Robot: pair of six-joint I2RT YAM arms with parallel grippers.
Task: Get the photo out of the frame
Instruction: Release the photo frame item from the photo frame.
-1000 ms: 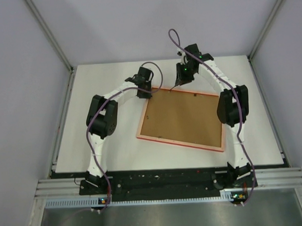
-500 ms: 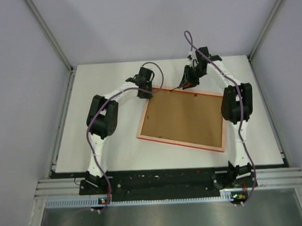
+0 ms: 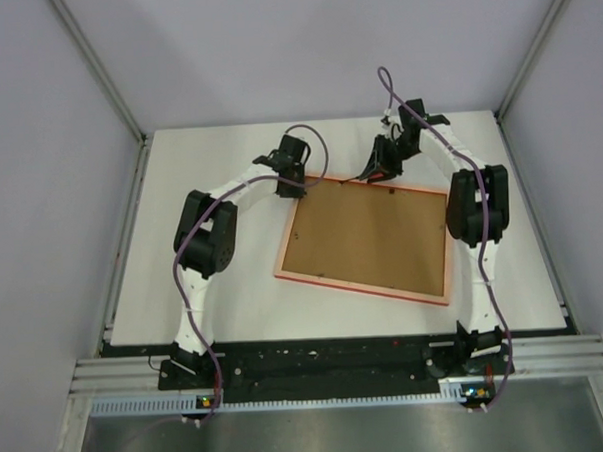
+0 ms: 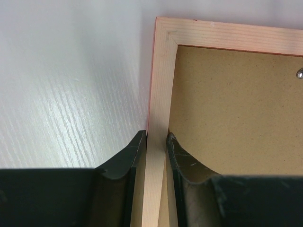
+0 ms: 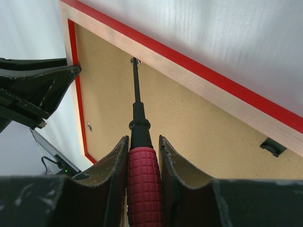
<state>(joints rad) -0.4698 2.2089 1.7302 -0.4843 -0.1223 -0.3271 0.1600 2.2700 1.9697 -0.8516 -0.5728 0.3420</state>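
**At the frame's far rail: a retaining tab is being worked loose**

On the white table (image 3: 235, 309) the frame (image 3: 362, 288) is laid face down, with its brown backing board (image 5: 189, 137) turned upward. The photo itself cannot be seen; it is judged to be still shut inside, under that board.

The frame's left rail is pinched near the far-left corner by the left claw (image 4: 155, 137), one finger on the outer side and one on the inner, so the frame is steadied. A red-handled screwdriver (image 5: 141, 165) is gripped between the fingers of the right claw (image 5: 142, 139), and its tip is set against a small metal tab (image 5: 133, 60) where the board meets the far rail.

The step in hand is judged to be the freeing of the backing (an early stage, since the board is seated flush). For the next move, the tab would need to be turned or levered off the board without the tip slipping and gouging it, while the frame is kept from sliding.

Counted: one frame, one backing board, one screwdriver, two claws. Two metal tabs are made out in the right wrist view, the second on the left rail, and one black hanger (image 5: 272, 146). More tabs may be hidden.
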